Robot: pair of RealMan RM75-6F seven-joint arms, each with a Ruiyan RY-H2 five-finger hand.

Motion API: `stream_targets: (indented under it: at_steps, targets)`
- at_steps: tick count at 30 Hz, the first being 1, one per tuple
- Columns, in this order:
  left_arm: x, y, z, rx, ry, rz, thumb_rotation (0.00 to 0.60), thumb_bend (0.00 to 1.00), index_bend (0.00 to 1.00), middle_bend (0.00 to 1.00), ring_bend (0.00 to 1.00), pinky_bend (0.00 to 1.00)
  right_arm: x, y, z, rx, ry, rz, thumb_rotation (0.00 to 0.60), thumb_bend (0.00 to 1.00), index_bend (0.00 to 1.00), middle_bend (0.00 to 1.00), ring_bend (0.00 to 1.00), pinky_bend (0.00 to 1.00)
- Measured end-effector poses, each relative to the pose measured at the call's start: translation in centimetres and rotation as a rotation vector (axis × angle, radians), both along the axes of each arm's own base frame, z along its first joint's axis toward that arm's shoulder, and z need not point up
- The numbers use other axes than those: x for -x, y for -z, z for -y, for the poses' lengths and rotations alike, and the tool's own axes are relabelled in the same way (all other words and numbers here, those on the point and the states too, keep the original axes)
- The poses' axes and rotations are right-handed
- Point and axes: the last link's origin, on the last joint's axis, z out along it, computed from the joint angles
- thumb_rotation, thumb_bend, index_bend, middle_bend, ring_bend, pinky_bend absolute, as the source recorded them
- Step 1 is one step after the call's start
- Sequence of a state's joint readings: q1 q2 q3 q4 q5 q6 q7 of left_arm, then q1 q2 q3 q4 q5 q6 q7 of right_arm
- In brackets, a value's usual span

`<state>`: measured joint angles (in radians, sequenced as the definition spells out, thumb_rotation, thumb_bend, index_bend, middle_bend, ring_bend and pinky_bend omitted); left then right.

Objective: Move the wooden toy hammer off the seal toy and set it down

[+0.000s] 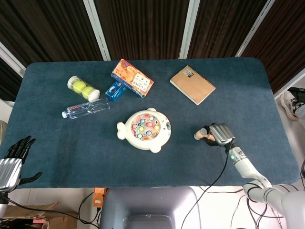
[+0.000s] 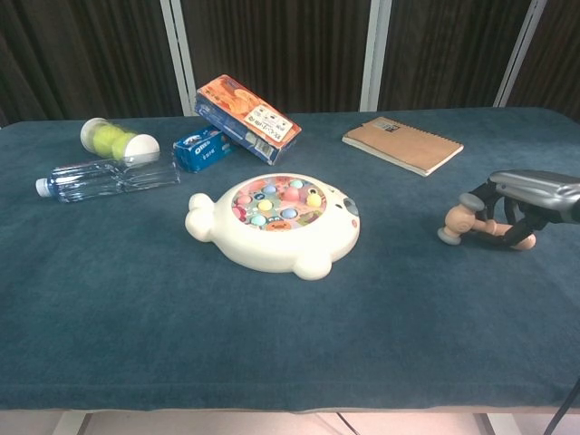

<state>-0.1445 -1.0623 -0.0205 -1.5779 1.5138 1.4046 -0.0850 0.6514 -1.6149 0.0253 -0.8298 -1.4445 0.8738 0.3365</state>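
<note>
The wooden toy hammer (image 2: 453, 223) lies low on the blue cloth, well to the right of the white seal toy (image 2: 276, 225), apart from it. Its head points toward the seal and its handle runs under my right hand (image 2: 530, 192), whose dark fingers arch down around the handle and hold it. From the head view the hammer head (image 1: 198, 135) pokes out left of the right hand (image 1: 219, 134), and the seal toy (image 1: 145, 130) sits mid-table. My left hand (image 1: 12, 160) hangs off the table's near left corner, fingers spread, holding nothing.
A brown notebook (image 1: 192, 84) lies at the back right. At the back left are an orange box (image 1: 132, 77), a blue snack pack (image 1: 116, 90), a tube of tennis balls (image 1: 82, 88) and a plastic bottle (image 1: 86, 109). The table's front edge (image 2: 290, 399) runs close below.
</note>
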Motion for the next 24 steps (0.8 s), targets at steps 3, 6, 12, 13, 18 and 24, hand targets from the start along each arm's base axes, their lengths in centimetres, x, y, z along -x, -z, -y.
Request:
stream_targets:
  at_steps: [3,6,12,13,18,24]
  targets:
    - [0.0,-0.01,0.01,-0.001,0.0,0.001,0.6,0.11,0.0,0.01,0.01,0.13,0.07,-0.03,-0.01,-0.004,0.004,-0.004,0.6,0.41,0.54,0.54,0.35,0.51]
    - [-0.03,-0.06,0.06,-0.003,0.002,0.003,0.6,0.11,0.0,0.01,0.01,0.13,0.12,-0.07,-0.02,-0.006,0.009,-0.006,0.6,0.41,0.52,0.52,0.33,0.5]
    - [-0.03,-0.18,0.13,-0.005,0.005,0.008,0.6,0.11,0.0,0.01,0.01,0.13,0.13,-0.11,-0.01,-0.009,0.014,-0.012,0.6,0.4,0.49,0.49,0.31,0.49]
    - [-0.03,-0.19,0.13,-0.004,0.005,0.009,0.6,0.11,0.0,0.01,0.01,0.13,0.15,-0.11,-0.01,-0.01,0.015,-0.014,0.6,0.4,0.49,0.48,0.3,0.49]
    - [-0.04,-0.26,0.17,-0.006,0.008,0.01,0.6,0.11,0.0,0.01,0.01,0.13,0.14,-0.03,-0.06,-0.014,0.018,-0.02,0.6,0.39,0.48,0.48,0.3,0.49]
    - [-0.03,-0.31,0.21,-0.006,0.008,0.01,0.6,0.11,0.0,0.01,0.01,0.13,0.12,-0.04,-0.03,-0.012,0.017,-0.028,0.6,0.38,0.47,0.47,0.29,0.49]
